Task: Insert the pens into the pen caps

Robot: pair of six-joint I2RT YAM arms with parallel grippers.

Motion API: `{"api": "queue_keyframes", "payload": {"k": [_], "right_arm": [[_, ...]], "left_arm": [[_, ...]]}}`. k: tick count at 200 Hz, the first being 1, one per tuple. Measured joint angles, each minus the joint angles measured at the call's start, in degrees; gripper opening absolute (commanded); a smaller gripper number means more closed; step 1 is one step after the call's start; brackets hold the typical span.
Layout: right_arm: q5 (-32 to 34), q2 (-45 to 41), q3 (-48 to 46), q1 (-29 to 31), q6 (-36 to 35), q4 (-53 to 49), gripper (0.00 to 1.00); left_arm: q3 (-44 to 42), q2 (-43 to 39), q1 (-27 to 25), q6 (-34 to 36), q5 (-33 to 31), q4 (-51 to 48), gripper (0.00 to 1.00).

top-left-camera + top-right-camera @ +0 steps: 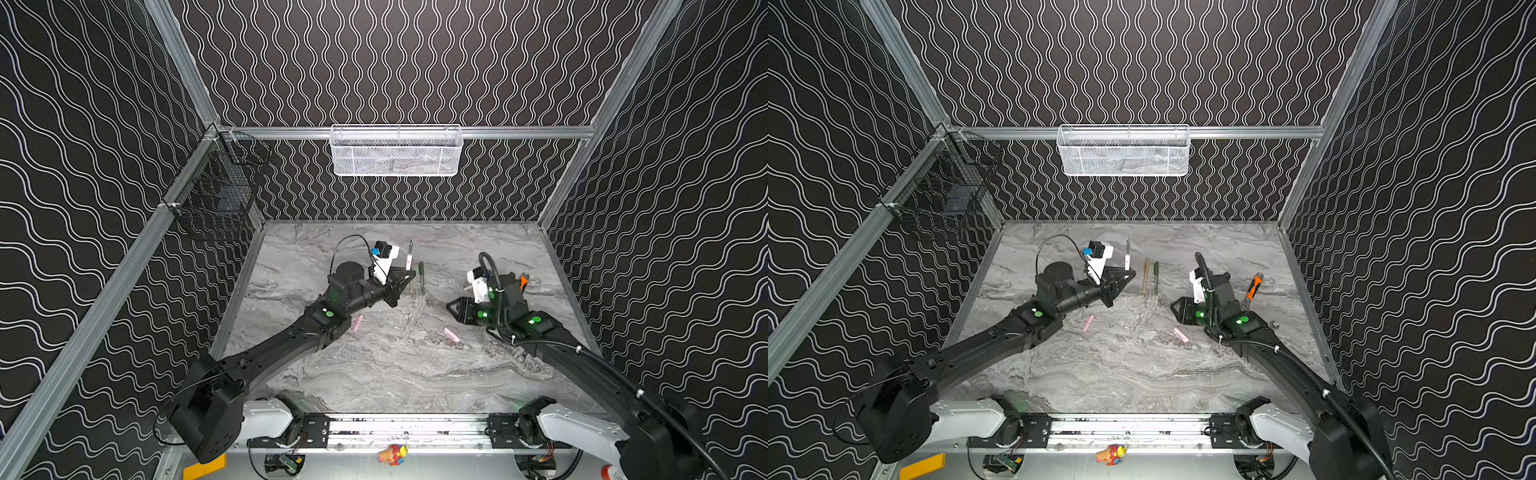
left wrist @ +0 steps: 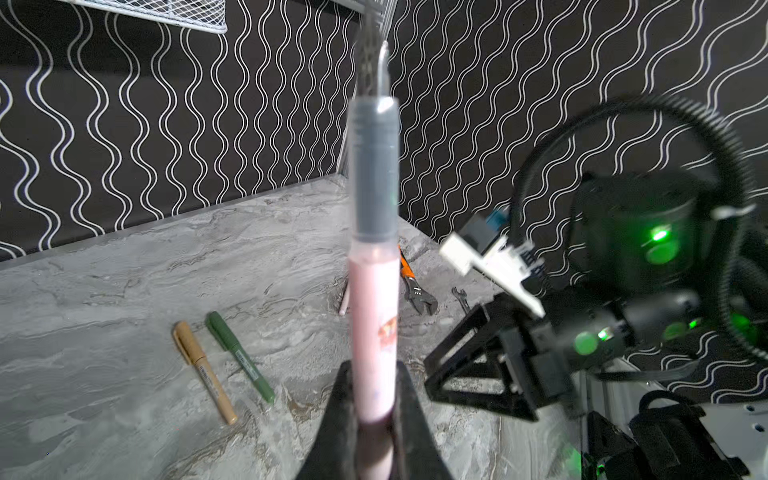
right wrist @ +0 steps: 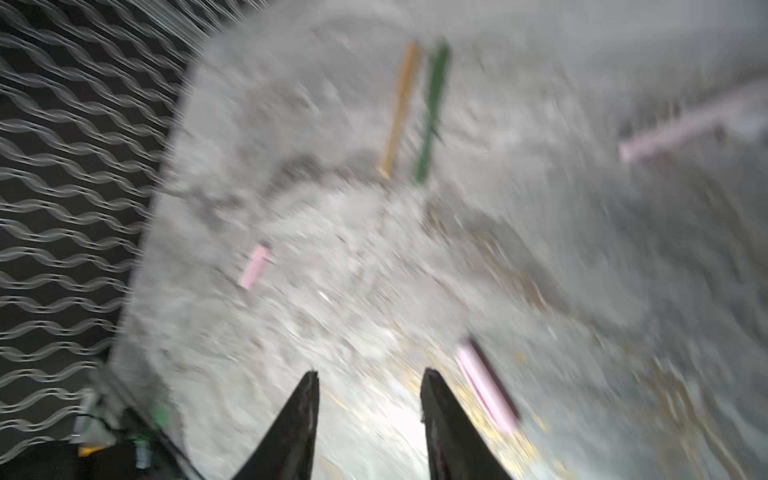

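Left pincer (image 2: pixel 374 376) clamped on slim pale pink pen (image 2: pixel 372 307) with grey tip section, right pincer (image 3: pixel 370 376) apart above grey marbled surface (image 1: pixel 395 374), beside stubby pink cap (image 3: pixel 486 384).

The right wrist view is smeared, so the pink cap (image 3: pixel 486 386) beside the right gripper (image 3: pixel 370 372) is just a fuzzy streak. In the left wrist view the held pink pen (image 2: pixel 374 311) hides most of the other pink pen (image 2: pixel 343 300), maybe lying flat behind it. The held pink pen's bottom end runs off the picture's edge
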Motion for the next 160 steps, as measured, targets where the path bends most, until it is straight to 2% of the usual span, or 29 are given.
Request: {"api": "queue_keyframes", "payload": {"k": [37, 82, 107, 135, 160], "right_arm": [[3.3, 1.8, -4.3, 0.4, -0.2, -3.6, 0.43], [5.6, 7.1, -4.6, 3.3, -0.1, -3.9, 0.44], [10.7, 8.8, -5.5, 5.9, 1.4, -2.9, 0.44], [15.3, 8.8, -6.6, 6.0, 3.4, -2.0, 0.43], [17.0, 11.9, -5.7, 6.2, 3.5, -0.8, 0.42]], "left_arm": [[0.9, -1.0, -2.1, 0.2, -0.6, 3.0, 0.0], [2.6, -1.0, -3.1, 0.4, -2.1, 1.1, 0.0], [3.0, -0.9, -3.6, 1.3, -2.8, 0.8, 0.0], [2.9, -1.2, -3.9, 1.4, -3.5, -0.2, 0.0], [2.9, -1.4, -4.0, 1.6, -3.8, -0.3, 0.0]]}}
